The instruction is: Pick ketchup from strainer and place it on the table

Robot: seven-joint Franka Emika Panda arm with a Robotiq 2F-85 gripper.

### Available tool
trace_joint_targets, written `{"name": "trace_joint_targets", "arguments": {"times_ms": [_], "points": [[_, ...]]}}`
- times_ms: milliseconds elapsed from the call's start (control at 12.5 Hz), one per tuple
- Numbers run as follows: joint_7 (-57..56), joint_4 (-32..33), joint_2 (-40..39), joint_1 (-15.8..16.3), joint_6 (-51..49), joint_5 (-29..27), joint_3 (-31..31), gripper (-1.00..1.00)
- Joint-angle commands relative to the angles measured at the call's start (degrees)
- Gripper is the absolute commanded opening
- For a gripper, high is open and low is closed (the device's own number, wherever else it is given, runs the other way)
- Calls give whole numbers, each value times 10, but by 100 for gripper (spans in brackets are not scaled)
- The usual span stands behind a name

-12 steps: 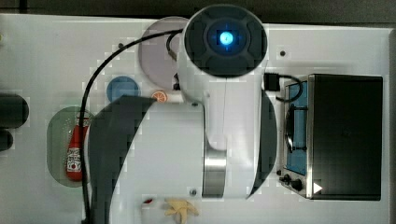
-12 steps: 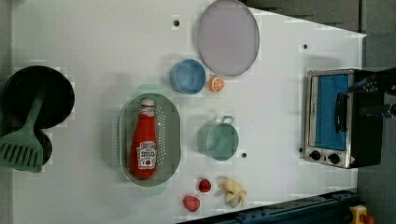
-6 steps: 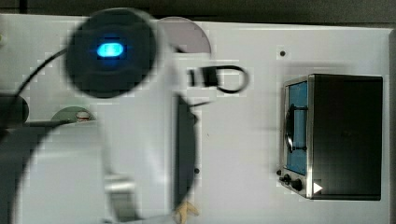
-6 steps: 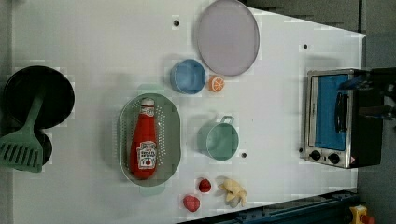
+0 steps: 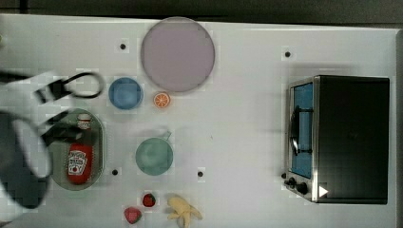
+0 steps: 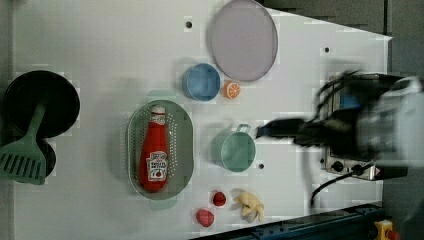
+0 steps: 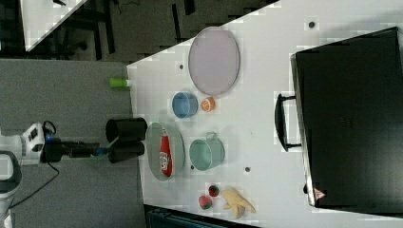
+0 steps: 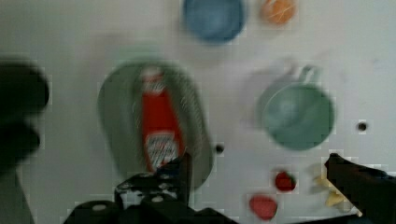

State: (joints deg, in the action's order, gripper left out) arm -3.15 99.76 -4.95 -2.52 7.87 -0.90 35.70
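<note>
White table (image 6: 100, 50) carries all items. Gripper (image 8: 257, 175) hangs above it with jaws spread wide and nothing between them. Seen from the wrist camera, one finger (image 8: 180, 170) overlaps the label end of the ketchup (image 8: 159, 126); the other sits near the strawberries (image 8: 285, 181). Ketchup lies flat inside the strainer (image 6: 185, 145), cap toward the blue bowl (image 6: 201, 82). Teal mug (image 8: 299, 114) stands below and ahead of the open jaws, apart from the strainer.
</note>
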Motion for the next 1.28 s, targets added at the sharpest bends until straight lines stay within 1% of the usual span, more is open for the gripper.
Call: {"name": "trace_joint_targets", "arguments": {"times_ms": [80,240,400,640,880,1040,1280], "points": [[17,25,-28,14,24,3,43,100],[44,59,-53,22,81,7,67,100],[88,106,-72,31,155,15,74,100],[98,181,-99,41,276,61,73,100],[111,240,-139,41,402,87,71,100],[127,257,-171,41,462,100,68,100],[146,259,-219,42,486,119,59,100]]}}
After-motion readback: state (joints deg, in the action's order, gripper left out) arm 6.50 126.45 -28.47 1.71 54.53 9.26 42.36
